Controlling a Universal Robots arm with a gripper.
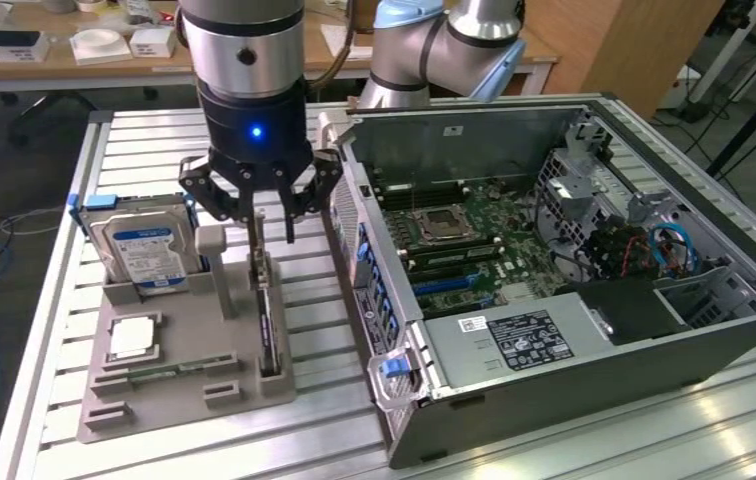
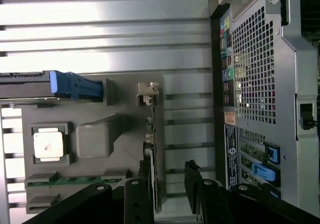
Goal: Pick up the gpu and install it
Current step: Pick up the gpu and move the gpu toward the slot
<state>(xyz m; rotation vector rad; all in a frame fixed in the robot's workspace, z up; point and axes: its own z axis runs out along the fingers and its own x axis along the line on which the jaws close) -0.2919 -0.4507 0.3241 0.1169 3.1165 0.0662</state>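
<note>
Gpu (image 1: 266, 320) (image 2: 154, 134): 1 card, stands on thin edge in slot of 1 grey holder (image 1: 191, 340), beside 1 open computer case (image 1: 485, 420). 1 gripper (image 1: 262, 225) (image 2: 167, 164) just above card top. 2 fingers (image 2: 192, 184) spread apart, 1 each side of card, not squeezing. Same holder has 1 hard drive (image 1: 145, 250), 1 square chip (image 1: 131, 337), 1 memory stick (image 2: 70, 180).

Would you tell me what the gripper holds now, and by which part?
Nothing is held: the gripper, open, has a finger on either side of the upright gpu, unclamped.
</note>
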